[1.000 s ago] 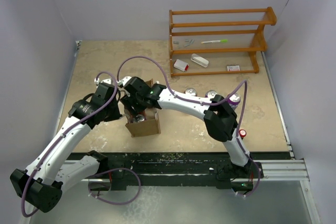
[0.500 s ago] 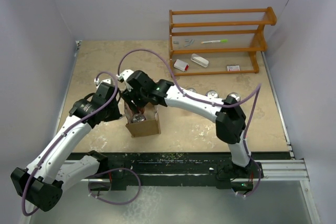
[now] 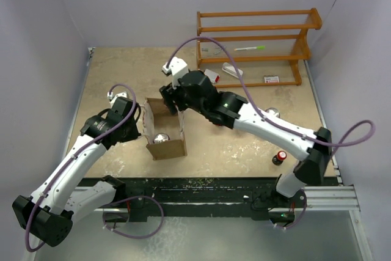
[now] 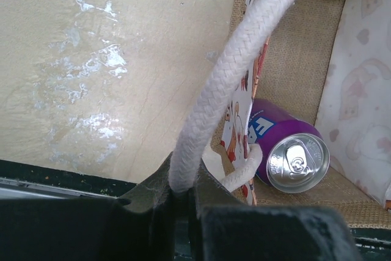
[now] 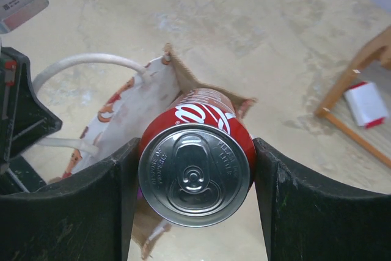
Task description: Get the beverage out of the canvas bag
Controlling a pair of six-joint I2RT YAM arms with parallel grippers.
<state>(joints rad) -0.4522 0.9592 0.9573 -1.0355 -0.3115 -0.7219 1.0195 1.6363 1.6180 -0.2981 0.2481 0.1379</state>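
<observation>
The canvas bag [image 3: 168,148] stands upright and open near the table's front. My left gripper [image 4: 183,185] is shut on one white rope handle [image 4: 235,71] at the bag's left rim and holds it up. My right gripper [image 5: 194,146] is shut on a red cola can [image 5: 195,172], pinched by its sides. It hangs just above the bag's far rim [image 5: 177,71]. A purple can [image 4: 290,154] still lies inside, on the bag's floor. In the top view the right gripper [image 3: 173,98] hides the red can.
An orange wooden rack [image 3: 256,47] stands at the back right with small white items [image 3: 232,70] under it. Loose cans stand on the table: one [image 3: 272,112] behind the right forearm, one [image 3: 280,157] near the front right, others under the right arm.
My right gripper has come up out of the bag with the red can and drawn back toward the far side. The left gripper has kept its hold on the handle.
</observation>
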